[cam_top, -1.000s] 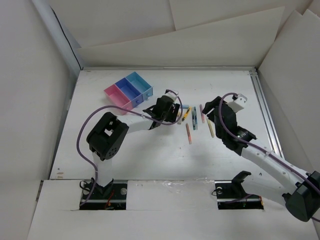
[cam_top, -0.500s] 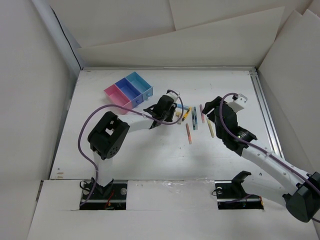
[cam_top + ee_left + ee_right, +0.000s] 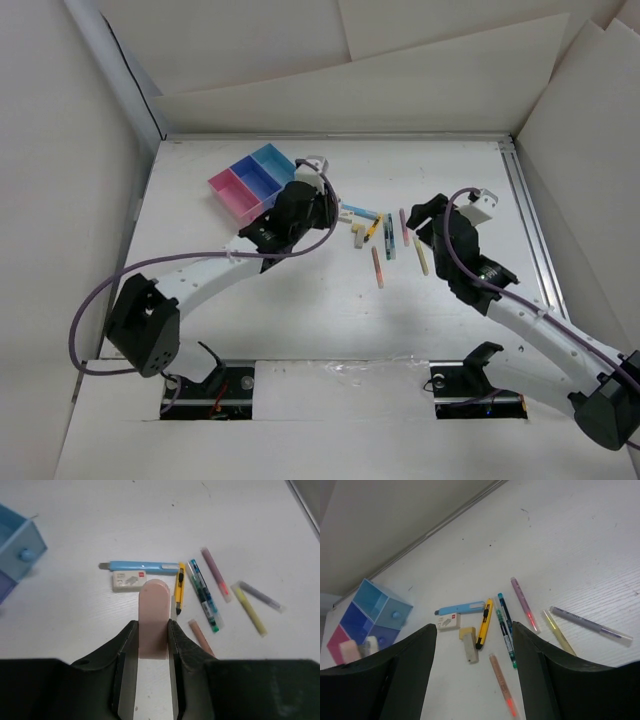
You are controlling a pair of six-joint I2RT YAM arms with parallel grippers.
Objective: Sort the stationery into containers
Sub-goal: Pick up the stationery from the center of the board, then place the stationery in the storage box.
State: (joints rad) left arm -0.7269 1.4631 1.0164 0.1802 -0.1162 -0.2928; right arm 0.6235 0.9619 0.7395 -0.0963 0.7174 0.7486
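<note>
My left gripper (image 3: 152,625) is shut on a pale pink eraser block (image 3: 153,612) and holds it above the table. In the top view this gripper (image 3: 325,203) is just right of the three joined bins: pink (image 3: 228,190), dark blue (image 3: 252,176), light blue (image 3: 277,163). On the table ahead lie a blue cutter (image 3: 140,567), a white eraser (image 3: 129,580), a yellow cutter (image 3: 179,587), teal pens (image 3: 202,592) and several highlighters (image 3: 216,574). My right gripper (image 3: 472,645) is open and empty above the pile, near a yellow highlighter.
The light blue bin's corner (image 3: 17,555) shows at the left of the left wrist view. The bins (image 3: 367,615) show at the far left of the right wrist view. A raised metal rail (image 3: 530,215) runs along the table's right edge, and white walls stand around.
My left arm has lifted away from the pile with the pink eraser and swung left toward the bins. The right arm has hardly moved.
</note>
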